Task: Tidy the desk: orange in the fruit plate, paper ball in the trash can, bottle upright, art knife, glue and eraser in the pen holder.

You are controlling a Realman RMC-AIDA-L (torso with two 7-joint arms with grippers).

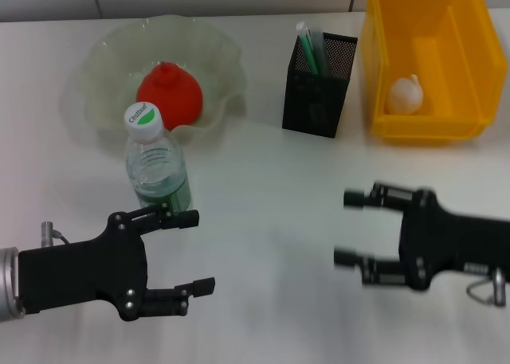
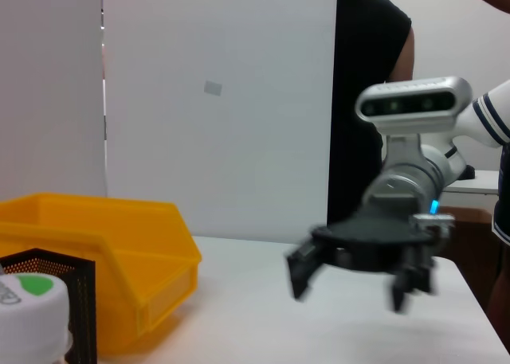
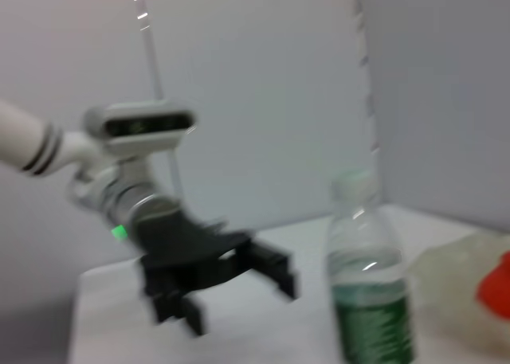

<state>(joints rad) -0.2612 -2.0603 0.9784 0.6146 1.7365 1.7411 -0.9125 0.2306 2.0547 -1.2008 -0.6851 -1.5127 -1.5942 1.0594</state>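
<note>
The orange (image 1: 170,93) lies in the pale-green fruit plate (image 1: 103,61) at the back left. The bottle (image 1: 156,161) stands upright in front of the plate; it also shows in the right wrist view (image 3: 367,288). The black mesh pen holder (image 1: 320,84) holds green and white items. A white paper ball (image 1: 405,94) lies in the yellow trash can (image 1: 426,57). My left gripper (image 1: 198,251) is open and empty, just in front of the bottle. My right gripper (image 1: 347,228) is open and empty at the front right. The eraser, art knife and glue are not separately visible.
The white table (image 1: 263,173) runs back to a wall. In the left wrist view the trash can (image 2: 119,260), the pen holder (image 2: 56,300) and my right gripper (image 2: 351,280) show. A person (image 2: 370,101) stands behind the table's far side.
</note>
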